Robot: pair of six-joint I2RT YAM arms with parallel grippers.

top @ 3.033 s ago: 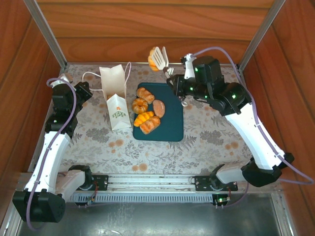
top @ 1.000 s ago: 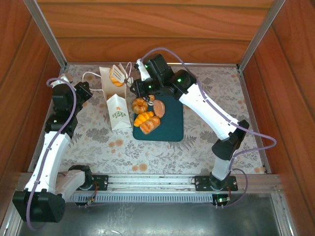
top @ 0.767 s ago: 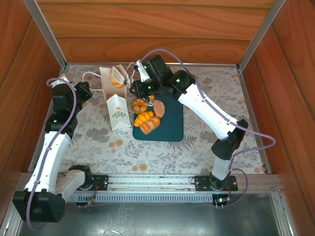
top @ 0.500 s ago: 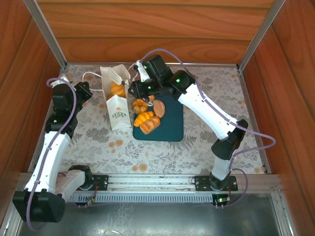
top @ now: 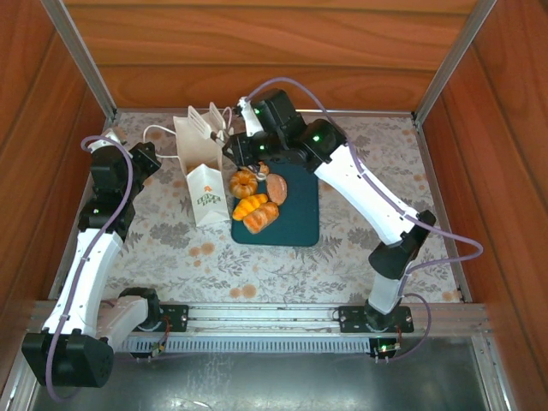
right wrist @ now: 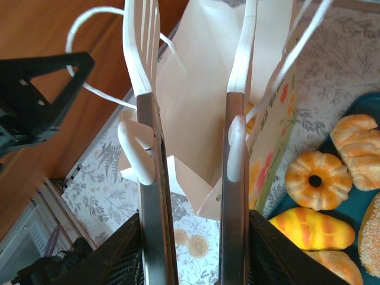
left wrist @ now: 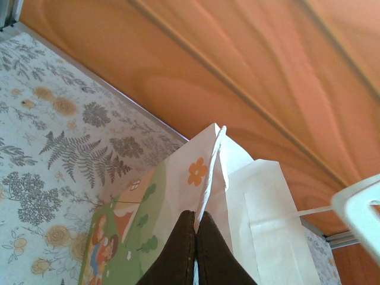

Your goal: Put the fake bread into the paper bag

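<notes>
- The right hand point(right wrist: 193, 35) hangs over the open mouth of the paper bag point(top: 205, 184). Its two white fingers stand apart with nothing between them.
- The left hand point(left wrist: 196, 237) is pinched fully closed, apparently on the bag's left cord handle. That looks like bracing, so the bag stays upright and open.
- The bag stands on the worktop point(top: 342, 248), just left of the dark tray point(top: 300, 214).
- A sliver of orange shows inside the bag beside one right finger. It is probably a pastry, but too little shows to be sure.
- Five pastries lie in plain sight on the tray: a ring bun point(top: 243, 183), a brown oval roll point(top: 276, 188), a striped yellow roll point(top: 249, 205), a croissant and a knotted roll.
- Step in hand, as I judge it: the end of one delivery, with the empty hand above the bag and most of the bread not yet bagged.
- The next move calls for lifting the right hand clear of the cord handles without snagging them. It should then swing to the tray and come down open around one pastry; the ring bun is nearest.
</notes>
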